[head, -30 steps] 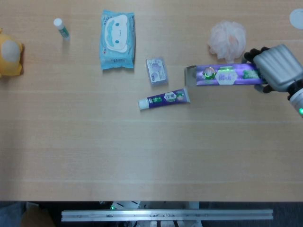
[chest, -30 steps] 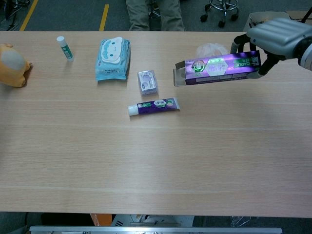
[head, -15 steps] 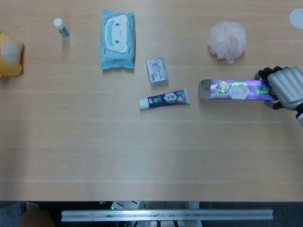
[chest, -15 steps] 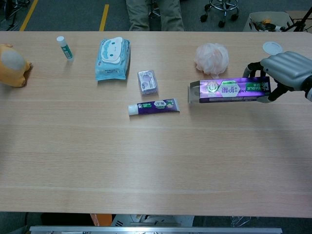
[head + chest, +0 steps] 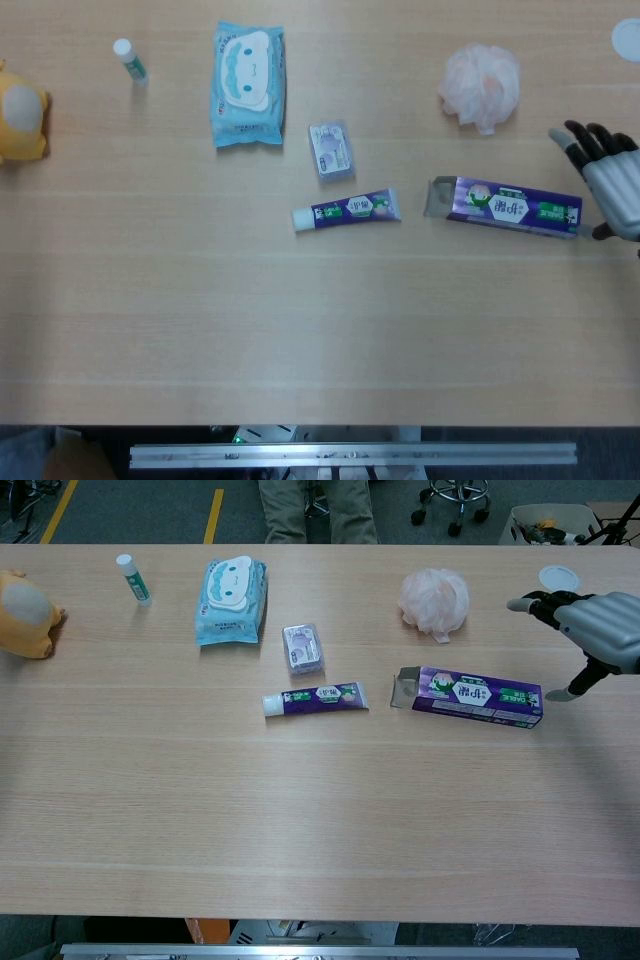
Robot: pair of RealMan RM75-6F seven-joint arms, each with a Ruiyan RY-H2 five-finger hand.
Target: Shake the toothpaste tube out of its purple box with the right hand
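Note:
The purple toothpaste box (image 5: 505, 205) (image 5: 470, 694) lies flat on the table right of centre, its open flap facing left. The toothpaste tube (image 5: 347, 210) (image 5: 315, 697) lies on the table just left of the box, its white cap pointing left. My right hand (image 5: 610, 180) (image 5: 588, 630) hovers at the right edge, just beyond the box's right end, fingers spread and holding nothing. It does not touch the box. My left hand shows in neither view.
A pink bath pouf (image 5: 480, 85) (image 5: 433, 602) sits behind the box. A small clear case (image 5: 330, 149), a blue wipes pack (image 5: 247, 84), a lip balm stick (image 5: 129, 60) and a yellow plush toy (image 5: 20, 122) lie further left. A white lid (image 5: 558, 577) is at the far right.
The right hand lowered the box to the table, let it go and opened, drawing back to the right. The tube has not moved.

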